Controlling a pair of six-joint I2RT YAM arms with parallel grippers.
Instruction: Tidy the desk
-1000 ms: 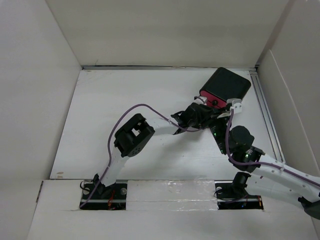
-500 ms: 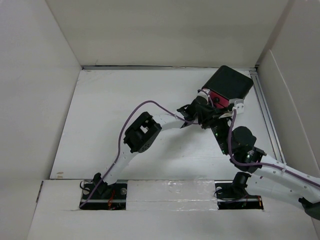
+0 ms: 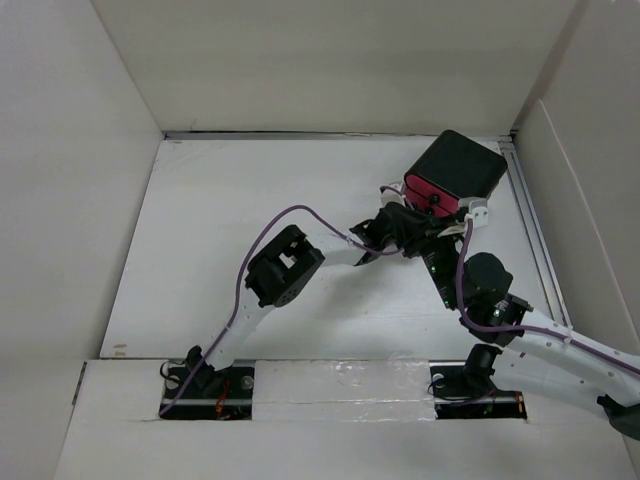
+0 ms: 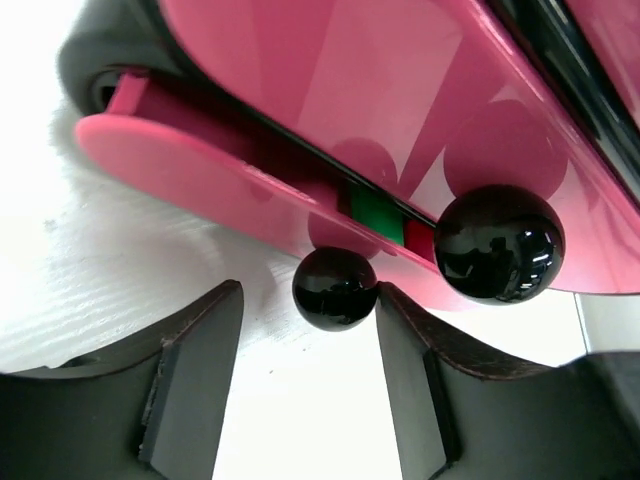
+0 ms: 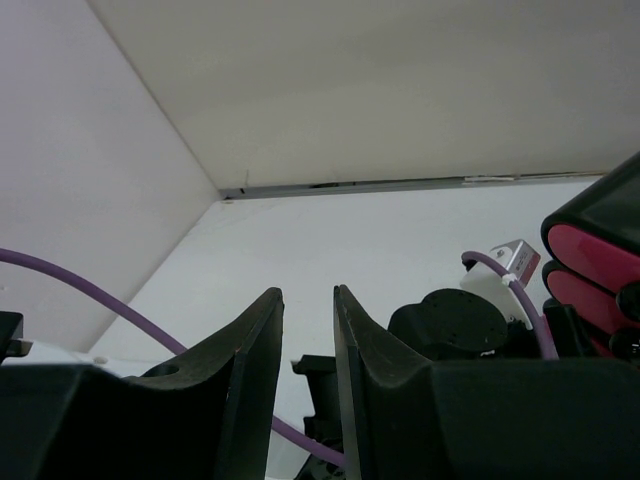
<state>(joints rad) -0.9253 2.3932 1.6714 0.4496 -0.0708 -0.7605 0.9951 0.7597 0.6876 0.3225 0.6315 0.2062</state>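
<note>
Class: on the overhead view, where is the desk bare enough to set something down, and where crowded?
Bare: left half of the desk, between left wall and left arm; also the far strip along the back wall. Crowded: the right side, where both arms converge at the black box.

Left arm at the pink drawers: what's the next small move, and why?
Probably nudge the left gripper forward against the small knob to shut the lower drawer. That drawer is ajar, with something green showing in the gap, and the knob sits between the open jaws, ungripped.
</note>
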